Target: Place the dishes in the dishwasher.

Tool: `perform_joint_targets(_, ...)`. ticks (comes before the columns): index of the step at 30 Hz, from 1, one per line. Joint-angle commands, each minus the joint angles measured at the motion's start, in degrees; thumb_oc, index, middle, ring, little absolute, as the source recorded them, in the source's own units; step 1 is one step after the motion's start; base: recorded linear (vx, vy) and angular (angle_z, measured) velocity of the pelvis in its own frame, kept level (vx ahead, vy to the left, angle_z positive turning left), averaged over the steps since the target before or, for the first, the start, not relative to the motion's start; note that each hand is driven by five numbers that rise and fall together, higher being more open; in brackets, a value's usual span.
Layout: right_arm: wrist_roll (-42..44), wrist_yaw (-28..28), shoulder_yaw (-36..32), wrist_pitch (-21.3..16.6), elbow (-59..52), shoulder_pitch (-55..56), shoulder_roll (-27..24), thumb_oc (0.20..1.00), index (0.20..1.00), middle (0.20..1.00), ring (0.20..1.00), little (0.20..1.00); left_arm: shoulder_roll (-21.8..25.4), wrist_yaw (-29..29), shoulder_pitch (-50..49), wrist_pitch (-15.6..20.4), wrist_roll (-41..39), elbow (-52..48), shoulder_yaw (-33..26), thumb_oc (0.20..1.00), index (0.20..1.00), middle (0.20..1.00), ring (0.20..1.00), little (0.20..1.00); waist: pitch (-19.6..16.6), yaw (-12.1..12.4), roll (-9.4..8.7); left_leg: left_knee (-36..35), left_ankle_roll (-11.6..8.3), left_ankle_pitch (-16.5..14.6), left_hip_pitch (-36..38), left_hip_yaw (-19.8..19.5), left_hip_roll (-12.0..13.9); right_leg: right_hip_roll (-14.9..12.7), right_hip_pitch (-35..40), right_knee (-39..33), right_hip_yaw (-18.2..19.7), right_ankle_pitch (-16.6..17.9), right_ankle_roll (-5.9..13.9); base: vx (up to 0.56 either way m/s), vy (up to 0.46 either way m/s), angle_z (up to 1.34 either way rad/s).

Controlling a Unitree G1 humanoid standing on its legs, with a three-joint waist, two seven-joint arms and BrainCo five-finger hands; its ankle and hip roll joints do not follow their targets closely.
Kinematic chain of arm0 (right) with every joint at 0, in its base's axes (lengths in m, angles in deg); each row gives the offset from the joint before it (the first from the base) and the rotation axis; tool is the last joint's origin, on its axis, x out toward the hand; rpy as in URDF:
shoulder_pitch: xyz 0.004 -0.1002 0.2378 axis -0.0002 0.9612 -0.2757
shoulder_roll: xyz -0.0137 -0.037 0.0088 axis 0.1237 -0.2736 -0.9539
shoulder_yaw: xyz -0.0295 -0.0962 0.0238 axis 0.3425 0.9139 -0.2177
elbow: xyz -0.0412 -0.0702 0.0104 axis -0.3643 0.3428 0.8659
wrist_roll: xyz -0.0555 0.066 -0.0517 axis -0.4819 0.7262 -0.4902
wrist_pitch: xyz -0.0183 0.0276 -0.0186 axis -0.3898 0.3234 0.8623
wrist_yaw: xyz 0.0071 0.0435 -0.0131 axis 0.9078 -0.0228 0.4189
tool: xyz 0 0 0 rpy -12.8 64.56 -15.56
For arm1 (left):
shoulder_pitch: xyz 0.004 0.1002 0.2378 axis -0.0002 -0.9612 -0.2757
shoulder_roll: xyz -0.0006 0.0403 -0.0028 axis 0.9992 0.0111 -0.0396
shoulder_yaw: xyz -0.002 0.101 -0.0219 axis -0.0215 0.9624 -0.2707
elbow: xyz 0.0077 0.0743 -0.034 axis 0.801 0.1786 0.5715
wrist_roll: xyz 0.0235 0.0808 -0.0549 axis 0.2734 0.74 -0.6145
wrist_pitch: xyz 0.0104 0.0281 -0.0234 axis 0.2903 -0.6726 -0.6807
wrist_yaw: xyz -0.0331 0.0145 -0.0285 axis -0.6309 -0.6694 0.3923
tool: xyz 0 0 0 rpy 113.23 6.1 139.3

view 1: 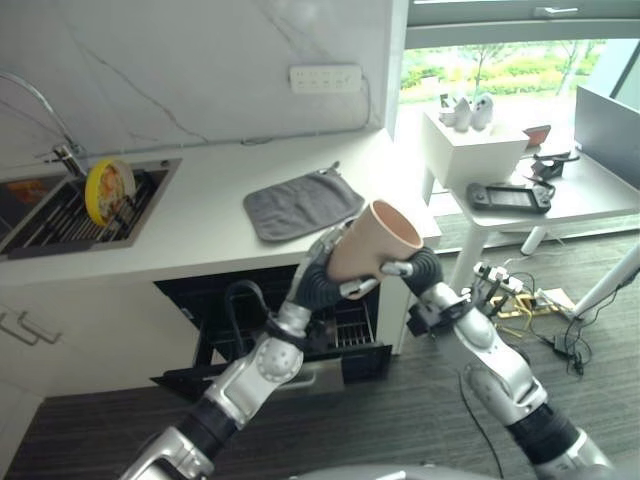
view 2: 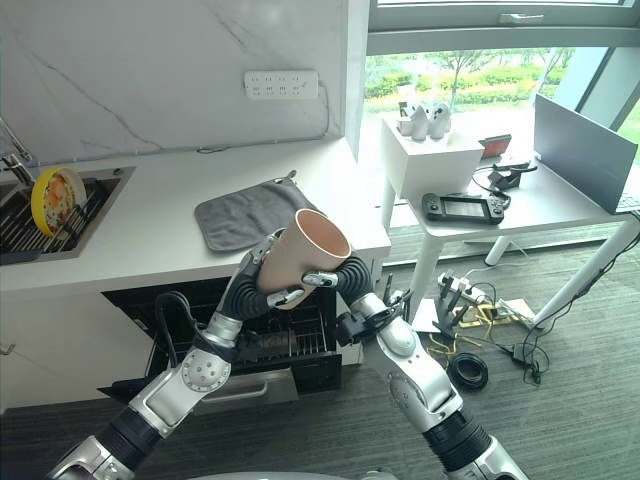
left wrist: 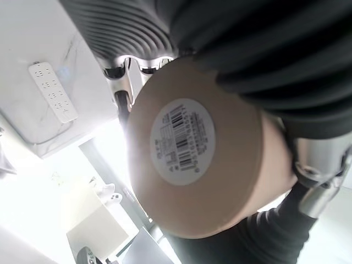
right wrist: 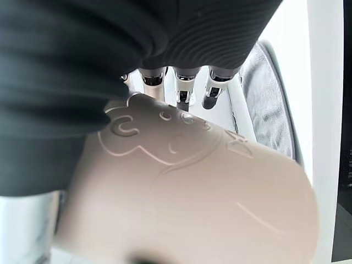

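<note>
Beige cup (view 1: 372, 242) between both hands (view 1: 322, 280)

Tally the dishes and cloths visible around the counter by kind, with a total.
Cups: 1, the beige cup, held over the open dishwasher between the left robot hand and the right robot hand.
Plates: 1, the yellow plate standing on edge in the sink.
Cloths: 1, the grey cloth on the counter.
Total: 3.
</note>
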Motion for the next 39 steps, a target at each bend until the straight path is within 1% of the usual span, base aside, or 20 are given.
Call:
perform_joint_targets(1,-3.06,0.42,1.70,-0.66,-2.36,-10.28,3.90,1.000,1.000,1.000,1.000,1.000,-0.66,4.16,9.50,2.72,1.63,-0.85,7.48,0.200,0.200,0.200,0.200,0.200,2.44,1.53,-1.42,0.80,3.66,-8.38,3.11,-0.79,-3.41,-1.41,1.87,3.79,-0.44,-5.94,1.44,0.00,0.000,0.00)
perform_joint_targets(3,-3.28,0.17,1.77,-0.51,-2.01,-10.63,3.96,1.000,1.000,1.000,1.000,1.000,-0.77,4.11,9.54,2.76,1.88,-0.86,7.90,0.200,0.200,0.200,0.200,0.200,2.49,1.51,-1.43,0.76,3.65,-8.39,3.08,-0.80,-3.42,-1.41,1.82,3.79,-0.45,-5.96,1.43,0.00,0.000,0.00)
perform_joint_targets(4,-3.53,-0.24,1.93,-0.95,-1.79,-10.88,3.91,0.674,0.674,0.674,0.674,0.674,-0.81,3.91,9.53,2.82,2.14,-0.82,8.10,0.200,0.200,0.200,0.200,0.200,2.52,1.51,-1.43,0.72,3.66,-8.37,3.10,-0.76,-3.41,-1.40,1.82,3.78,-0.43,-5.96,1.44,0.00,0.000,0.00)
perform_joint_targets(5,-4.58,-0.55,2.04,-1.42,-1.82,-10.93,3.91,0.238,0.238,0.238,0.238,0.238,-0.89,3.49,9.70,2.66,2.37,-0.90,8.33,0.200,0.200,0.200,0.200,0.200,2.59,1.46,-1.39,0.68,3.64,-8.33,3.11,-0.74,-3.40,-1.40,1.83,3.73,-0.41,-5.92,1.43,0.00,0.000,0.00)
perform_joint_targets(6,-5.44,-0.79,2.03,-1.78,-1.76,-10.91,3.83,0.200,0.200,0.200,0.200,0.200,-0.86,3.35,9.74,2.58,2.31,-0.96,8.36,0.200,0.200,0.200,0.200,0.200,2.60,1.45,-1.38,0.65,3.65,-8.33,3.13,-0.76,-3.42,-1.39,1.85,3.72,-0.42,-5.92,1.43,0.00,0.000,0.00)
perform_joint_targets(11,-9.36,-0.17,1.67,-2.96,-2.44,-11.41,3.33,0.200,0.200,0.200,0.200,0.200,-0.75,3.31,9.97,2.20,2.84,-1.02,8.42,0.200,0.200,0.200,0.200,0.200,2.69,1.46,-1.35,0.70,3.72,-8.41,3.05,-0.79,-3.48,-1.35,1.84,3.70,-0.35,-5.92,1.38,0.00,0.000,0.00)
perform_joint_targets(14,-7.53,2.31,1.92,-2.27,-2.73,-12.24,2.73,0.200,0.200,0.200,0.200,0.200,-0.46,3.01,10.22,2.29,4.02,-0.61,8.59,0.200,0.200,0.200,0.200,0.200,2.66,1.55,-1.37,0.84,3.70,-8.42,2.98,-0.83,-3.47,-1.33,1.81,3.79,-0.37,-5.95,1.31,0.00,0.000,0.00)
perform_joint_targets(17,-7.52,1.46,1.96,-3.22,-2.95,-12.63,2.51,0.200,0.200,0.200,0.200,0.200,-0.44,2.50,10.27,2.38,3.91,0.05,8.56,0.200,0.200,0.200,0.200,0.200,2.64,1.68,-1.38,0.92,3.70,-8.45,2.96,-0.89,-3.43,-1.30,1.89,3.80,-0.41,-6.01,1.24,0.00,0.000,0.00)
perform_joint_targets(19,-6.84,-0.40,1.68,-4.46,-2.82,-12.44,2.50,0.200,0.200,0.200,0.200,0.200,-0.38,0.85,10.00,2.11,6.28,0.22,8.35,0.200,0.200,0.200,0.200,0.200,2.56,1.78,-1.40,0.95,3.72,-8.50,2.99,-0.96,-3.42,-1.23,1.98,3.79,-0.42,-6.08,1.19,0.00,0.000,0.00)
perform_joint_targets(20,-6.50,-0.95,1.37,-4.70,-2.76,-12.40,2.59,0.200,0.200,0.200,0.200,0.200,-0.22,0.06,10.06,1.37,7.62,0.26,8.32,0.291,0.291,0.291,0.291,0.291,2.56,1.75,-1.38,0.99,3.72,-8.50,2.97,-0.97,-3.42,-1.21,2.01,3.79,-0.36,-6.09,1.18,0.00,0.000,0.00)
perform_joint_targets(21,-6.38,-1.61,0.87,-5.05,-2.72,-12.23,2.72,0.200,0.200,0.200,0.200,0.200,0.02,-0.22,10.02,-0.22,8.23,0.66,8.32,1.000,1.000,1.000,1.000,1.000,2.51,1.72,-1.33,0.98,3.72,-8.50,2.98,-1.01,-3.43,-1.16,2.05,3.81,-0.34,-6.15,1.16,0.00,0.000,0.00)
perform_joint_targets(24,-5.40,-2.94,0.05,-5.40,-2.81,-11.31,2.91,0.200,0.200,0.200,0.200,0.200,0.10,0.13,9.34,-2.68,6.99,2.53,7.77,1.000,1.000,1.000,1.000,1.000,2.38,1.56,-1.19,0.86,3.71,-8.46,3.07,-0.96,-3.45,-1.09,2.06,3.87,-0.29,-6.25,1.08,0.00,0.000,0.00)
perform_joint_targets(27,-4.92,-5.07,-1.47,-6.90,-2.76,-9.72,2.81,0.200,0.200,0.200,0.200,0.200,-0.05,-2.06,7.78,-3.82,7.52,4.14,6.90,1.000,1.000,1.000,1.000,1.000,2.40,1.42,-1.13,0.73,3.71,-8.27,3.12,-0.54,-3.36,-1.20,2.08,3.93,-0.55,-6.23,1.06,0.00,0.000,0.00)
perform_joint_targets(29,-4.35,-8.23,-4.00,-9.08,-2.75,-8.80,2.30,0.200,0.200,0.200,0.200,0.200,0.41,-4.83,6.34,-3.93,7.34,6.18,5.26,1.000,1.000,1.000,1.000,1.000,2.62,1.46,-1.13,0.77,3.75,-8.13,2.99,-0.26,-3.21,-1.34,1.92,4.19,-0.94,-6.19,1.04,-0.01,-0.017,0.01)
perform_joint_targets(31,-3.01,-11.70,-7.13,-10.95,-2.53,-7.54,1.88,0.200,0.200,0.200,0.200,0.200,0.93,-7.57,4.99,-3.13,7.83,7.80,2.92,1.000,1.000,1.000,1.000,1.000,2.82,1.34,-0.95,0.78,3.75,-8.26,3.30,-0.13,-3.13,-1.34,2.34,4.33,-1.12,-6.52,0.97,0.00,-0.009,0.04)
perform_joint_targets(32,-2.86,-12.34,-8.13,-11.47,-2.40,-7.22,1.74,0.200,0.200,0.200,0.200,0.200,1.10,-7.72,4.66,-2.97,7.98,7.84,2.31,1.000,1.000,1.000,1.000,1.000,2.81,1.32,-0.93,0.82,3.75,-8.27,3.32,-0.14,-3.09,-1.32,2.38,4.37,-1.11,-6.57,0.93,0.03,-0.022,0.16)
perform_joint_targets(33,-2.17,-13.53,-11.15,-12.93,-2.10,-5.58,1.23,0.200,0.200,0.200,0.200,0.200,1.67,-8.17,3.10,-2.46,7.73,7.77,0.58,1.000,1.000,1.000,1.000,1.000,2.74,1.31,-0.79,0.93,3.69,-8.24,3.29,-0.23,-2.97,-1.25,2.45,4.45,-1.11,-6.67,0.79,0.02,-0.018,0.21)
perform_joint_targets(36,-0.38,-13.63,-15.21,-14.02,-2.30,-2.94,0.43,0.200,0.200,0.200,0.200,0.200,2.16,-9.07,0.73,-2.05,7.61,6.82,-1.74,1.000,1.000,1.000,1.000,1.000,2.84,1.29,-0.69,0.86,3.72,-8.26,3.29,-0.38,-2.93,-1.20,2.55,4.52,-1.28,-6.81,0.60,0.01,-0.005,0.08)
perform_joint_targets(39,1.00,-13.02,-17.42,-15.62,-1.65,-0.48,0.19,0.200,0.200,0.200,0.200,0.200,2.54,-10.13,-1.27,-1.95,8.20,6.22,-3.49,1.000,1.000,1.000,1.000,1.000,2.87,1.43,-0.71,0.86,3.67,-8.26,3.20,-0.60,-2.85,-0.99,2.56,4.56,-1.33,-7.00,0.41,0.00,-0.010,0.00)
